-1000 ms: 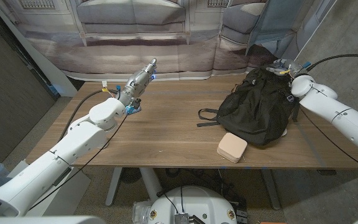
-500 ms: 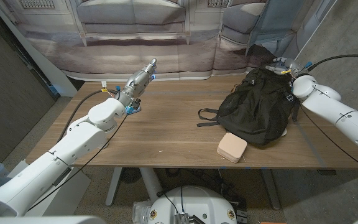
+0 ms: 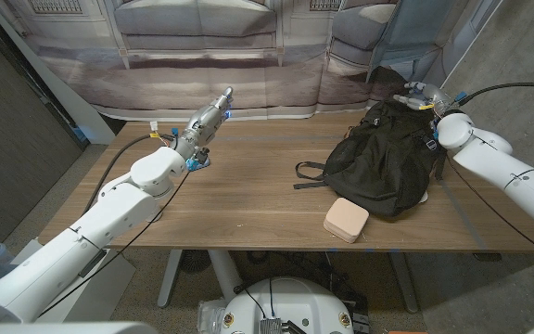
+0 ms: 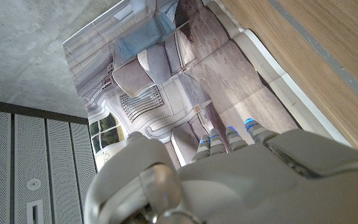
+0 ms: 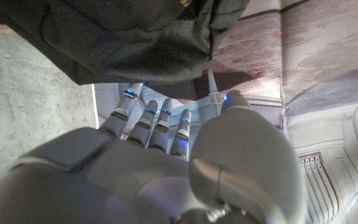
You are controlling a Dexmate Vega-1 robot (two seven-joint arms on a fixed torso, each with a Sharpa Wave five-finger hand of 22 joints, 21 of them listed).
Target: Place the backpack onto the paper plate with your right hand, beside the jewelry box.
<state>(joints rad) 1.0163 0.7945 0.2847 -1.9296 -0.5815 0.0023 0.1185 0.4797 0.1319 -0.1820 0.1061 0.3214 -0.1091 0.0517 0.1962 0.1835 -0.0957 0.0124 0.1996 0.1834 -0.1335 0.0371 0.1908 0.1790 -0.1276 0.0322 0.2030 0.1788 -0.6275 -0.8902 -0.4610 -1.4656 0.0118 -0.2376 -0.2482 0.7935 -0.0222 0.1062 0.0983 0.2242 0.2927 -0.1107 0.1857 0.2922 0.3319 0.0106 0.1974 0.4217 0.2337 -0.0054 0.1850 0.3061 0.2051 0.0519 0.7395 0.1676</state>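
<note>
The wooden worktop (image 3: 248, 199) carries a black backpack (image 3: 383, 167) slumped at its right end, over a white paper plate (image 3: 425, 197) whose rim peeks out at the bag's right. A second ago the right hand (image 3: 422, 95) sat closer on the bag's top; now it has lifted a little, fingers (image 5: 157, 121) fairly straight beside the fabric, gripping nothing. The left hand (image 3: 209, 117), unchanged, hangs above the far left, fingers straight and together, empty. The tan jewelry box (image 3: 346, 220) sits just in front of the backpack.
</note>
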